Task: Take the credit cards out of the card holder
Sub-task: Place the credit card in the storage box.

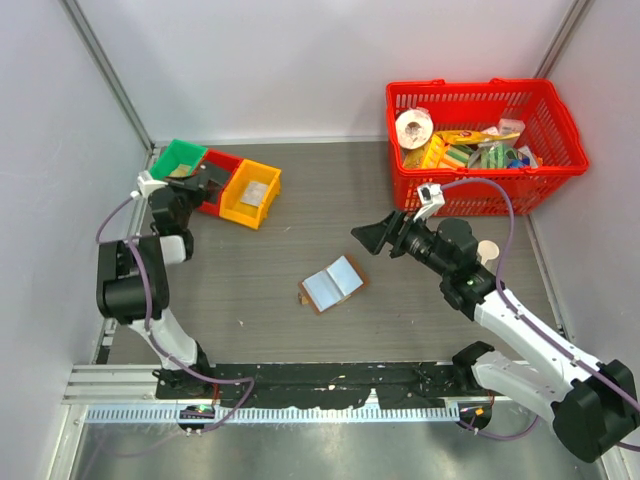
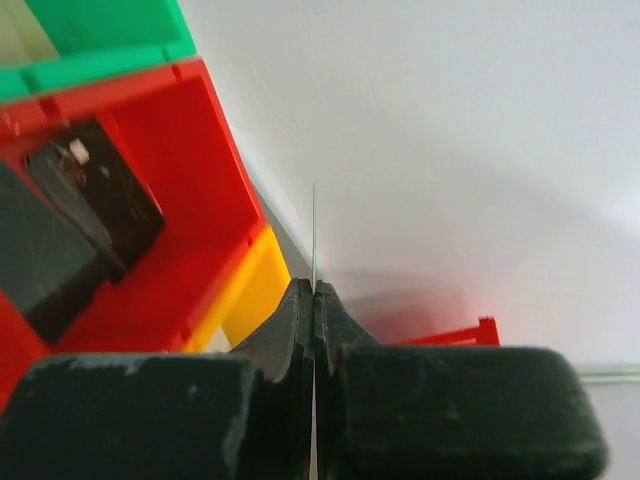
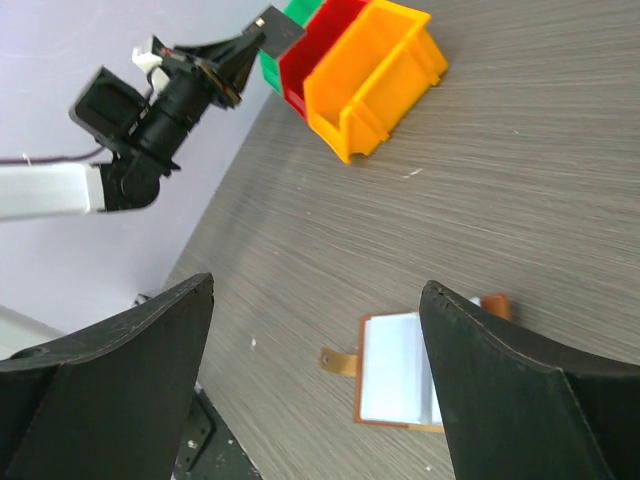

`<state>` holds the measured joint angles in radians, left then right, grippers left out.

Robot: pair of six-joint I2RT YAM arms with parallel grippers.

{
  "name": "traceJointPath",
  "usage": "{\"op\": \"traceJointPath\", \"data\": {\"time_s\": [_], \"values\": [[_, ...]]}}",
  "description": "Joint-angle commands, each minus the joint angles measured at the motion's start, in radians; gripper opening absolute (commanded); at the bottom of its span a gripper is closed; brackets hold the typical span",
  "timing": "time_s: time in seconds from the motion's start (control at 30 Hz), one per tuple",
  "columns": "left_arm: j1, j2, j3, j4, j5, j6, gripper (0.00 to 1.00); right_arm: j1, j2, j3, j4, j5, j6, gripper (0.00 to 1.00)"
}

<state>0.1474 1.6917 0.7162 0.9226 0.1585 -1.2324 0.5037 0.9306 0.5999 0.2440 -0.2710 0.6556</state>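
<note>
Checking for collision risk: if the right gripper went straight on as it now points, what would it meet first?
Probably the left arm or the wall beyond it, past the yellow bin: the right gripper, jaws open, points nearly level, its line missing the card holder. Depth is unclear.

Left claw (image 2: 314, 300) clamped; right claw (image 3: 318, 290) spread wide.

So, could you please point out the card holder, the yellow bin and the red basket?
card holder (image 1: 333, 284), top view, its pale blue open inside.
yellow bin (image 1: 242, 217), top view, its near wall.
red basket (image 1: 470, 200), top view, its front wall.
</note>
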Motion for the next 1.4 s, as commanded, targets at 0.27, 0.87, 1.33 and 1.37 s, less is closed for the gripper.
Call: {"op": "traceJointPath", "data": {"time_s": [0.27,0.87,1.33,1.37], "values": [[0.050,0.310,0.318,-0.050,-0.053,0.002,0.00,-0.024,-0.021,0.009,-0.087,0.061,-0.109,0.88],[0.023,0.372,0.354,-0.201,-0.140,0.010,0.03,-0.039,-0.026,0.008,-0.086,0.036,-0.108,0.88],[0.020,0.229,0.339,-0.476,-0.235,0.111,0.47,-0.040,-0.136,0.012,-0.146,0.050,-0.100,0.88],[0.018,0.214,0.335,-0.490,-0.237,0.120,0.50,-0.039,-0.147,0.012,-0.158,0.052,-0.102,0.88]]}}
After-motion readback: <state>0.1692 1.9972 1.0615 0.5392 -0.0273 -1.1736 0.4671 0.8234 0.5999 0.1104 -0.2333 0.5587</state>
